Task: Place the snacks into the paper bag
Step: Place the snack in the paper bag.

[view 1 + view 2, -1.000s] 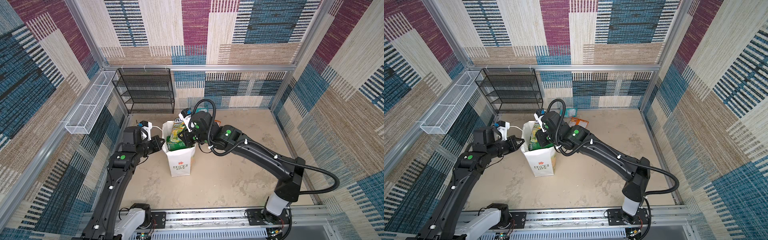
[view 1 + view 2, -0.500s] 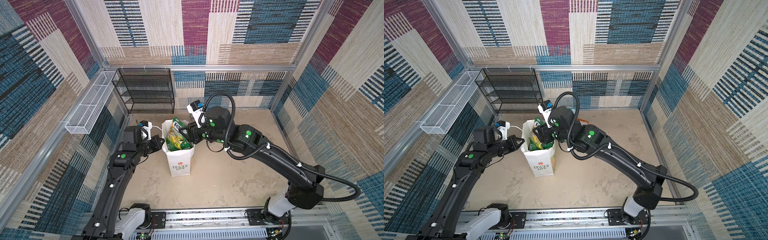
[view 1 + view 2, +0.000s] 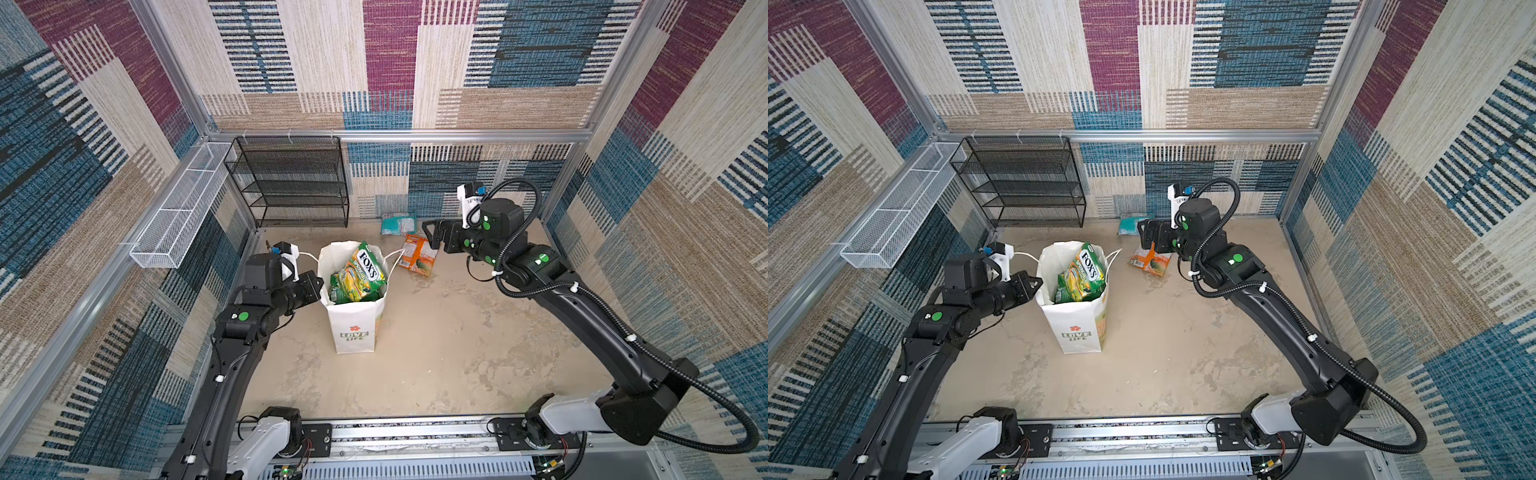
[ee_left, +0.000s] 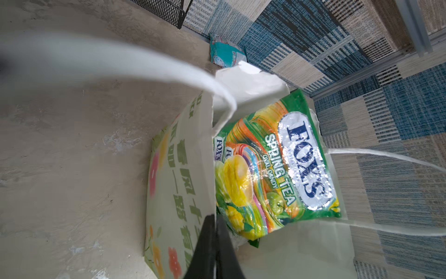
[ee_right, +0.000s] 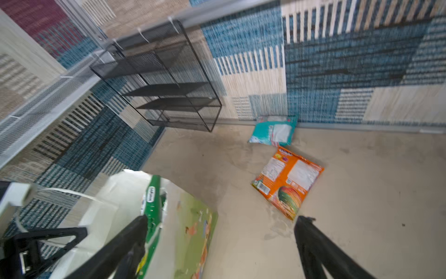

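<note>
My right end effector (image 3: 432, 237) now stands wide apart and empty. A second ago it was nearly closed on a packet, low over the mouth of the bag. Since then it has let go and pulled back across the bench (image 3: 457, 353). In its wrist view the two black fingers (image 5: 311, 236) have the orange packet lying beyond them, with nothing held between them.

My left end effector (image 3: 318, 284) has not moved. It stays clamped on the left rim of the tall white paper carrier bag (image 3: 353, 328), keeping the mouth spread and the bag upright.

The green-and-yellow glossy FOX'S packet (image 3: 363, 270) I released now stands in that bag on top of other green packets. Its printed top leans against the far wall and pokes above the rim. I judge that drop done, though the packet rides high and the bag looks nearly full.

Two snacks are still out on the bench:
- The orange glossy plastic packet (image 3: 417, 257) lies flat just beside my open right end effector, so it is my likely next pick.
- The teal glossy plastic packet (image 3: 397, 224) lies beyond it, against the back wall.
</note>
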`<state>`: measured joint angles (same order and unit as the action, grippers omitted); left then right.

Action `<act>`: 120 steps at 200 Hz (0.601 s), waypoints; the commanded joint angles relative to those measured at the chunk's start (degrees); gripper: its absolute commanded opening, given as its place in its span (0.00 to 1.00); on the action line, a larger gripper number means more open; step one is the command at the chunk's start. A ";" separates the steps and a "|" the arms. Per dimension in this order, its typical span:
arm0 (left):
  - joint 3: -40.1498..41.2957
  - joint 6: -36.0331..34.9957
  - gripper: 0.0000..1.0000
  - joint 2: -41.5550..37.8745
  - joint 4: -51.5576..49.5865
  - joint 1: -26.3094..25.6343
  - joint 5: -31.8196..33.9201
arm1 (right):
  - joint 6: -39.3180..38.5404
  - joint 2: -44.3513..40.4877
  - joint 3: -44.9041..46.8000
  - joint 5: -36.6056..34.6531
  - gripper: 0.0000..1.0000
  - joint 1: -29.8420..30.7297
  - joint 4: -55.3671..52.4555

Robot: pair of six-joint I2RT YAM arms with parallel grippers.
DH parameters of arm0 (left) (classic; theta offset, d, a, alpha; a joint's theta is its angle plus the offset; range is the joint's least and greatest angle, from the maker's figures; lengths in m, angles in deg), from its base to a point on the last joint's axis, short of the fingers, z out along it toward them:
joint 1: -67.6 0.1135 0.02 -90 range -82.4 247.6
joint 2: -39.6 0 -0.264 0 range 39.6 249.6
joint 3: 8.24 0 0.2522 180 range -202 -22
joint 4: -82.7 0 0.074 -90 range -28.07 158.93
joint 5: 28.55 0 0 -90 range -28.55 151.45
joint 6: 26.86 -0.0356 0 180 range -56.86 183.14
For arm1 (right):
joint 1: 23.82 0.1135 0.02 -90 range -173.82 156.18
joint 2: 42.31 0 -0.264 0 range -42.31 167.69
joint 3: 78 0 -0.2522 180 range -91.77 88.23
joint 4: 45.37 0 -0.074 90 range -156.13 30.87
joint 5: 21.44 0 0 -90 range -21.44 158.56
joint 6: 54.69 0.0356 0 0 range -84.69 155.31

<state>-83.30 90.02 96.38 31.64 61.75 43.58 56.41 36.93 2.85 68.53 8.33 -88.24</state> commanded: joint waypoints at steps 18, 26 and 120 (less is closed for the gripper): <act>-1.63 0.02 0.00 3.10 0.44 0.22 -0.78 | 3.80 2.23 7.90 8.34 1.00 -5.90 9.04; -0.57 0.61 0.00 2.76 1.61 0.22 -1.06 | 4.50 4.09 9.40 10.62 1.00 -8.06 10.43; -0.71 -0.02 0.00 1.61 1.88 0.21 -1.64 | 3.23 34.99 -1.97 17.13 0.98 -19.17 15.63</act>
<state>-84.06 90.19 98.32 32.23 61.95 43.02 61.33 66.63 5.67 83.21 -9.82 -75.12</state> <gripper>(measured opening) 0.063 0.985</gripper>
